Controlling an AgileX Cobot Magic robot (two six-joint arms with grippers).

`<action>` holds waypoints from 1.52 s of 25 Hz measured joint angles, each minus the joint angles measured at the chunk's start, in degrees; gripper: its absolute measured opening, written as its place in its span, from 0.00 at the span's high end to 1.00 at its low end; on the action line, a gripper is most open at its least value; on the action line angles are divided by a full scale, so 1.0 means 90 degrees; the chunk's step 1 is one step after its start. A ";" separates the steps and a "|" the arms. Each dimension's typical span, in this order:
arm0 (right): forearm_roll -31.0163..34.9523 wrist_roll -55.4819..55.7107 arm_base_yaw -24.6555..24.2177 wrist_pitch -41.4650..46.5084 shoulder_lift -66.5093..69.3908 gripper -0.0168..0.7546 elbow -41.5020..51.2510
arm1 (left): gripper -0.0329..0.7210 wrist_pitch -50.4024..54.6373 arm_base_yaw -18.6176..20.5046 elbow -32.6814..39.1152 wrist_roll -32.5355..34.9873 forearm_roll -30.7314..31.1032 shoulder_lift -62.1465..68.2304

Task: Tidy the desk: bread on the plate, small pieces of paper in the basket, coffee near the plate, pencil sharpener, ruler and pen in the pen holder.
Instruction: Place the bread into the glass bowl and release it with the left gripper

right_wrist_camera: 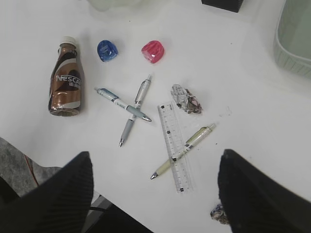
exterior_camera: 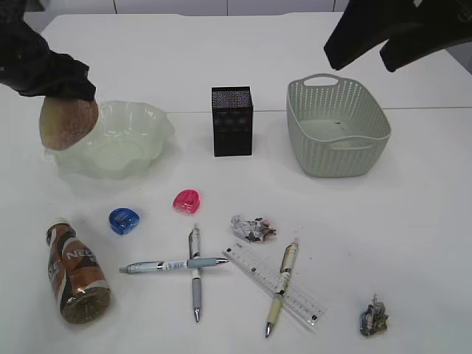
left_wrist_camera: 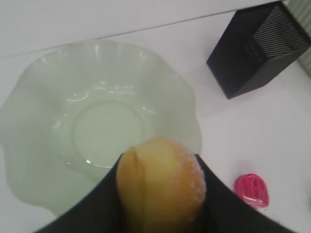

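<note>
My left gripper (exterior_camera: 70,110) is shut on a golden bread roll (exterior_camera: 66,122) and holds it over the left rim of the wavy pale green plate (exterior_camera: 151,122); in the left wrist view the bread (left_wrist_camera: 160,184) hangs above the plate (left_wrist_camera: 48,97). My right gripper (right_wrist_camera: 154,194) is open and empty, high above the table. On the table lie a coffee bottle (exterior_camera: 76,271), a blue sharpener (exterior_camera: 124,220), a pink sharpener (exterior_camera: 186,200), three pens (exterior_camera: 195,269) (exterior_camera: 173,264) (exterior_camera: 282,284), a clear ruler (exterior_camera: 274,284) and two paper scraps (exterior_camera: 252,227) (exterior_camera: 374,317).
A black mesh pen holder (exterior_camera: 232,120) stands at the middle back. A pale green basket (exterior_camera: 337,127) stands at the back right, with nothing in it. The right arm (exterior_camera: 398,29) hangs over the far right corner.
</note>
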 joint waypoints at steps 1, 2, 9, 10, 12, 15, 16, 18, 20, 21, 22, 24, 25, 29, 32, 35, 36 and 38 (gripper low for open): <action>0.0000 0.0015 0.0000 0.0000 0.0000 0.22 0.0000 | 0.65 0.0000 0.0000 -0.0064 -0.0191 0.0210 0.0106; -0.0016 0.0031 0.0000 0.0000 0.0000 0.22 0.0000 | 0.65 0.0000 0.0000 -0.0164 -0.0343 0.0367 0.0237; -0.0183 0.0152 0.0000 0.0000 0.0000 0.22 0.0000 | 0.65 0.0053 0.0000 -0.1129 -0.0604 0.0738 0.1189; -0.0194 0.0156 0.0000 0.0000 0.0000 0.22 0.0000 | 0.65 0.0066 0.0000 -0.1289 -0.0620 0.0780 0.1338; -0.0194 0.0156 0.0000 0.0000 0.0000 0.22 0.0000 | 0.65 0.0094 0.0000 -0.1579 -0.0723 0.0942 0.1603; -0.0207 0.0161 0.0000 0.0000 0.0000 0.22 0.0000 | 0.65 0.0277 0.0000 -0.2006 -0.0941 0.1265 0.1995; -0.0207 0.0161 0.0000 0.0006 0.0000 0.22 0.0000 | 0.65 0.0374 0.0000 -0.2117 -0.1029 0.1378 0.2116; -0.0207 0.0161 0.0000 0.0006 0.0000 0.22 0.0000 | 0.64 0.0533 0.0000 -0.2229 -0.1169 0.1530 0.2302; -0.0207 0.0210 0.0000 0.0006 0.0000 0.22 0.0000 | 0.63 0.0645 0.0000 -0.2254 -0.1225 0.1639 0.2412; -0.0207 0.0224 0.0000 0.0006 0.0000 0.22 0.0000 | 0.62 0.0674 0.0000 -0.2269 -0.1236 0.1681 0.2459; -0.0207 0.0237 0.0000 0.0006 0.0000 0.22 0.0000 | 0.61 0.0717 0.0000 -0.2269 -0.1236 0.1738 0.2499; -0.0207 0.0248 0.0000 0.0006 0.0000 0.22 0.0000 | 0.60 0.0728 0.0000 -0.2269 -0.1249 0.1777 0.2526; -0.0207 0.0261 0.0000 0.0006 0.0000 0.22 0.0000 | 0.58 0.0728 0.0000 -0.2269 -0.1249 0.1787 0.2536; -0.0207 0.0261 0.0000 0.0006 0.0000 0.22 0.0000 | 0.49 0.0741 0.0000 -0.2269 -0.1261 0.1790 0.2550; -0.0207 0.0261 0.0000 0.0016 0.0000 0.22 0.0000 | 0.43 0.0741 0.0000 -0.2274 -0.1261 0.1801 0.2550; -0.0207 0.0261 0.0000 0.0016 0.0000 0.22 0.0000 | 0.38 0.0729 -0.0011 -0.2284 -0.1261 0.1801 0.2550; -0.0207 0.0261 0.0000 0.0016 0.0000 0.22 0.0000 | 0.36 0.0703 -0.0025 -0.2284 -0.1261 0.1801 0.2550; -0.0207 0.0261 0.0000 0.0016 0.0000 0.22 0.0000 | 0.32 0.0644 -0.0097 -0.2284 -0.1261 0.1801 0.2550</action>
